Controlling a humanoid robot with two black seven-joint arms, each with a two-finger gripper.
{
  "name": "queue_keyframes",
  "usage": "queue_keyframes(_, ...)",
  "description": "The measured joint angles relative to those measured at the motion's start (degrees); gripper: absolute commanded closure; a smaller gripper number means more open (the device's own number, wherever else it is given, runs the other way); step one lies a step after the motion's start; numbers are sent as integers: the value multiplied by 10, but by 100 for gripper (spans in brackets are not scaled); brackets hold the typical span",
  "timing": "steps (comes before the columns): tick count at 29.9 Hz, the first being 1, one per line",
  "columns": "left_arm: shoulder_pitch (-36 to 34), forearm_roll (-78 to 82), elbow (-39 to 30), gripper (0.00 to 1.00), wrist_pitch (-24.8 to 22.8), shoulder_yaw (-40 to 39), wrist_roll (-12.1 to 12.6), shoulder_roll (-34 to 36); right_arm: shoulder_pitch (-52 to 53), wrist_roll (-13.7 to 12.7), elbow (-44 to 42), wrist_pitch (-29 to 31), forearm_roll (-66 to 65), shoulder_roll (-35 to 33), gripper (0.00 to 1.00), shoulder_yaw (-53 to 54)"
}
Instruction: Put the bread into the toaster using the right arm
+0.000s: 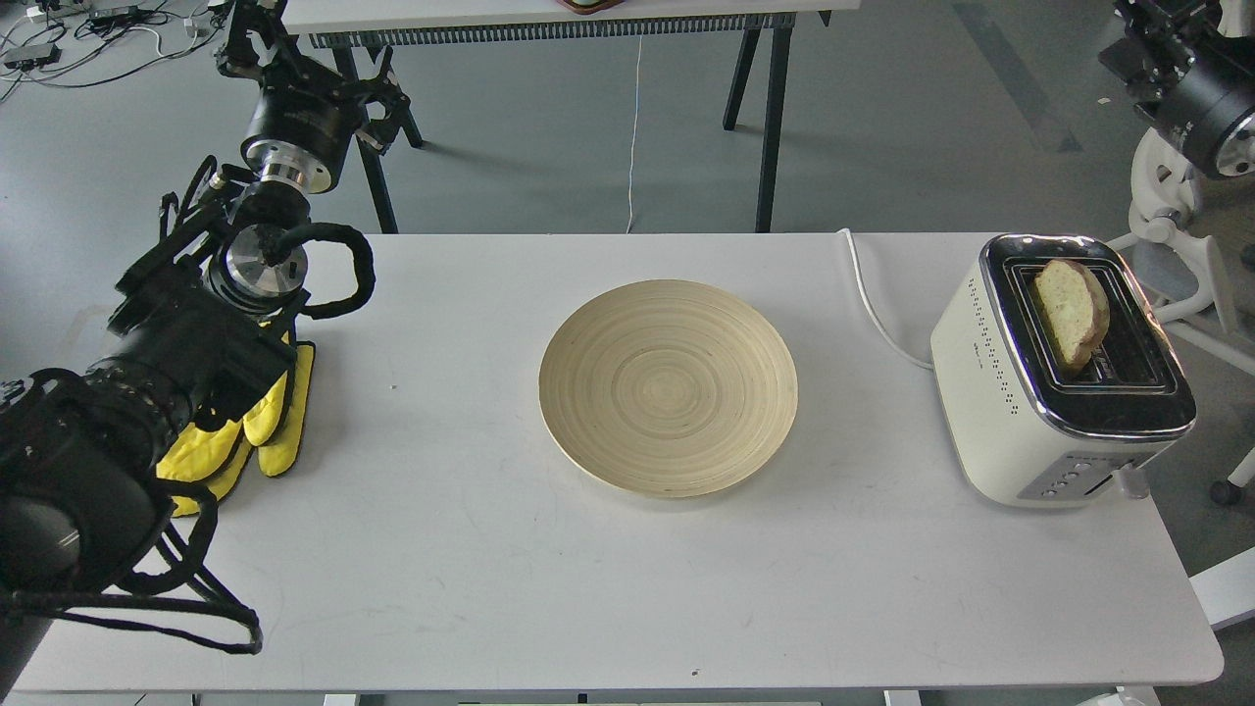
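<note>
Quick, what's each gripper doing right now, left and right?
Left gripper: seen dark and small past the table's far edge; open or closed cannot be told.
Right gripper: not in view; only part of the right arm shows.

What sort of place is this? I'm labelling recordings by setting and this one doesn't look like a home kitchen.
Probably a robotics lab: loose cables on a grey floor, a trestle bench behind, and a toaster set on a plain white table.

Glossy chrome-topped toaster (pixel 1064 392); matt wooden plate (pixel 668 387); smooth table (pixel 490 549).
</note>
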Motion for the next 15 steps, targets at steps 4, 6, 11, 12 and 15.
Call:
queue_keyframes(4,0,0,0,0,0,0,0,1,0,53,-69,1,83,74,0,39)
queue_keyframes(6,0,0,0,0,0,0,0,1,0,71,-119,6,122,116,0,56)
queue_keyframes(11,0,0,1,0,0,0,1,1,-7,78,-220,79,260,185,0,100)
queue_keyframes(12,0,0,1,0,0,0,1,1,-9,78,-235,98,285,191,0,106)
queue_keyframes(15,0,0,1,0,0,0,1,2,-17,77,-271,155,348,211,0,122)
